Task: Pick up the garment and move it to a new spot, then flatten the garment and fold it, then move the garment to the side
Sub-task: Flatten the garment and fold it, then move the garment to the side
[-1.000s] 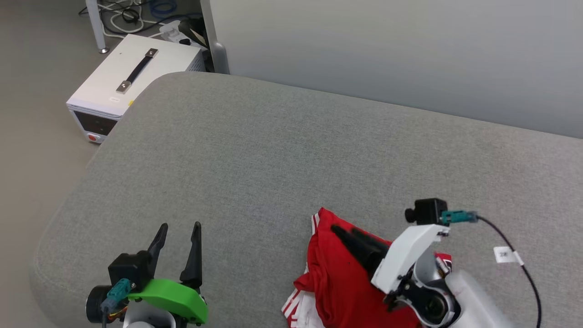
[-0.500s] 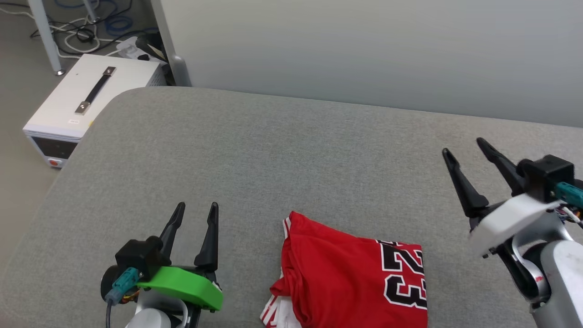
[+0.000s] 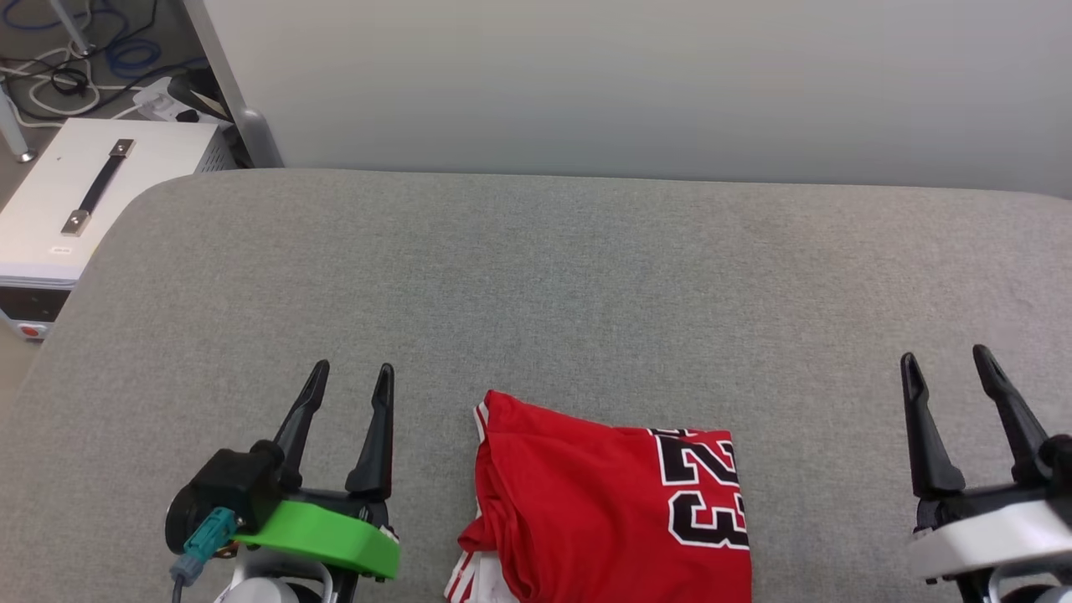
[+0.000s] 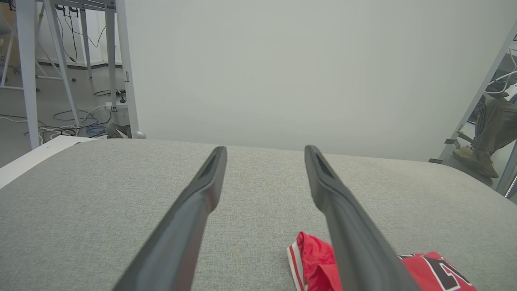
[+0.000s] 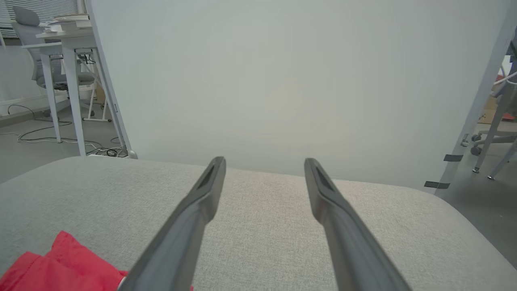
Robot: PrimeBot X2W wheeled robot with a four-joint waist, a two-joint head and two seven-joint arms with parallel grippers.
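Note:
The garment (image 3: 586, 502), a red jersey with a black-and-white "23" and striped white-and-red trim, lies folded on the grey cushioned surface (image 3: 536, 276) at the bottom centre of the head view. My left gripper (image 3: 352, 375) stands open to its left, apart from it. Well to the garment's right, my right gripper (image 3: 945, 362) is open too, with nothing between the fingers. In the left wrist view the garment (image 4: 313, 258) shows beside the right finger of my left gripper (image 4: 264, 150). A red corner of the garment (image 5: 60, 262) lies at lower left of my right gripper (image 5: 264, 161).
A pale partition wall (image 3: 636, 84) stands along the cushion's far edge. A white box with a black strap handle (image 3: 75, 201) sits on the floor at far left, with cables (image 3: 75, 75) behind it. A seated person's legs (image 4: 490, 133) show at right in the left wrist view.
My right gripper has lifted off the garment and swung out to the right, open. The head camera has turned right. The garment now lies free, its number showing.

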